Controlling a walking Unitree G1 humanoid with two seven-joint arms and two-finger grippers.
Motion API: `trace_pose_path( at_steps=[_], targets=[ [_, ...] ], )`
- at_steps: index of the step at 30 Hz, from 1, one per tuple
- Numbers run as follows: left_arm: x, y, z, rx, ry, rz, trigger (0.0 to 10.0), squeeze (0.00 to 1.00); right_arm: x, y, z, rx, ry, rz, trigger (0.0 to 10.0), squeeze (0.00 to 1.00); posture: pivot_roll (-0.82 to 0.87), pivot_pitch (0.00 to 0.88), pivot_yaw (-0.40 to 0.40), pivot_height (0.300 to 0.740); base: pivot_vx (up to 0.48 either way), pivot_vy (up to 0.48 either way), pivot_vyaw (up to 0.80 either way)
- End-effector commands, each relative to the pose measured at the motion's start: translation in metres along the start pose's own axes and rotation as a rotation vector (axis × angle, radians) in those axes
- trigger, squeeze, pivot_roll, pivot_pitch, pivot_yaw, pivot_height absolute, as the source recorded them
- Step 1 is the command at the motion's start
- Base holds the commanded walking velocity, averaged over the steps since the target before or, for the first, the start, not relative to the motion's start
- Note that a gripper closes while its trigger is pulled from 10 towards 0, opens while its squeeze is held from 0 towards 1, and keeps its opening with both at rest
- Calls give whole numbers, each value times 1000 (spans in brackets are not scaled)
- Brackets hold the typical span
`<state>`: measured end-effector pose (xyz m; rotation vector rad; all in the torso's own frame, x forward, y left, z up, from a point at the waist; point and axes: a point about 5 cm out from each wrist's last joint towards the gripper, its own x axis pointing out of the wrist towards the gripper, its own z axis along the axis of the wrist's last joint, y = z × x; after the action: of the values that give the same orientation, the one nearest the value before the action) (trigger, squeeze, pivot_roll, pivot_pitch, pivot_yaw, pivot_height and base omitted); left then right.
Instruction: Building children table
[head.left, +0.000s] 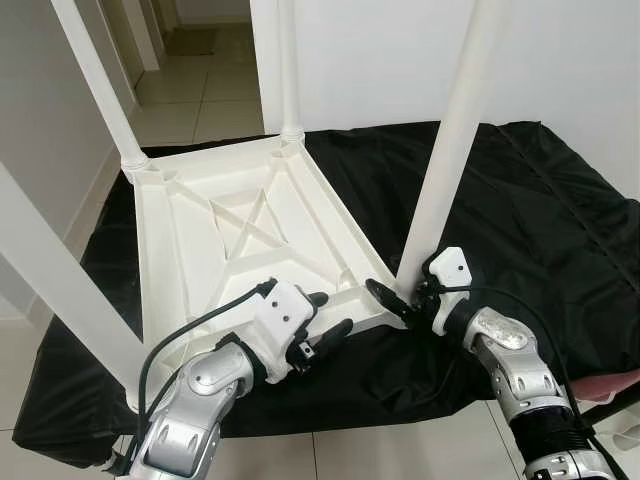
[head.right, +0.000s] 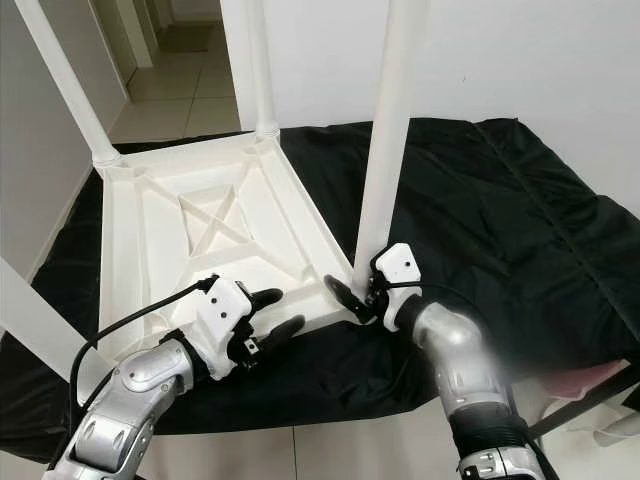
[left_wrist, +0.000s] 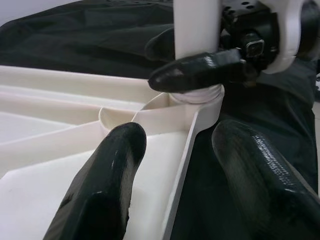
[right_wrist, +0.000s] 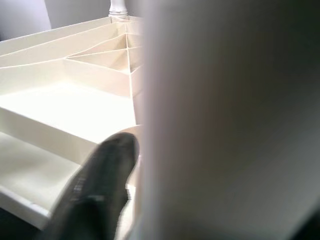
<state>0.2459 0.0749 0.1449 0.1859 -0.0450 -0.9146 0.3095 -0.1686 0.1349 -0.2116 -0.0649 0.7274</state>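
Observation:
A white plastic children's table (head.left: 230, 230) lies upside down on a black cloth, its legs pointing up. My right gripper (head.left: 403, 292) is shut on the near right leg (head.left: 440, 190) at its base, just above the corner socket; one black finger (left_wrist: 195, 70) crosses the front of the leg (left_wrist: 195, 25), the other sits behind it. In the right wrist view the leg (right_wrist: 225, 120) stands between the fingers (right_wrist: 100, 180). My left gripper (head.left: 328, 315) is open and straddles the table's near rim (left_wrist: 187, 145), one finger inside and one outside, a little left of that corner.
The black cloth (head.left: 540, 220) covers the work table under the children's table. Other legs rise at the far left (head.left: 95, 80), far middle (head.left: 288, 70) and near left (head.left: 50, 270). A white wall (head.left: 380, 60) stands behind, a tiled hallway (head.left: 200, 90) at the far left. Something pink (head.left: 610, 385) lies at the right edge.

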Motion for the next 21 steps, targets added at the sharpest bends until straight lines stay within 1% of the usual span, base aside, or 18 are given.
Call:
trace_pose_path(
  at_steps=[1, 9, 10, 17, 21],
  targets=[
    [2, -2, -1, 11, 9, -56, 10000, 0, 3, 4, -3, -1, 5, 43, 0, 0, -34, 0, 41, 740, 0, 0, 0],
    [4, -2, -4, 15, 18, -67, 10000, 0, -1, 6, -11, 16, 12, 46, 0, 0, -38, 0, 42, 740, 0, 0, 0],
    [5, -3, -4, 17, 17, -71, 10000, 0, -2, 7, -13, 21, 15, 36, 10000, 0, -36, 0, 38, 740, 0, 0, 0],
    [6, -2, -5, 21, 19, -65, 10000, 0, -4, 10, -16, 73, -12, -24, 10000, 0, -26, 0, 24, 740, 0, 0, 0],
    [5, -3, -7, 23, 21, -55, 10000, 0, -5, 17, -15, 117, -55, -91, 10000, 0, -13, 0, 11, 740, 0, 0, 0]
  ],
)
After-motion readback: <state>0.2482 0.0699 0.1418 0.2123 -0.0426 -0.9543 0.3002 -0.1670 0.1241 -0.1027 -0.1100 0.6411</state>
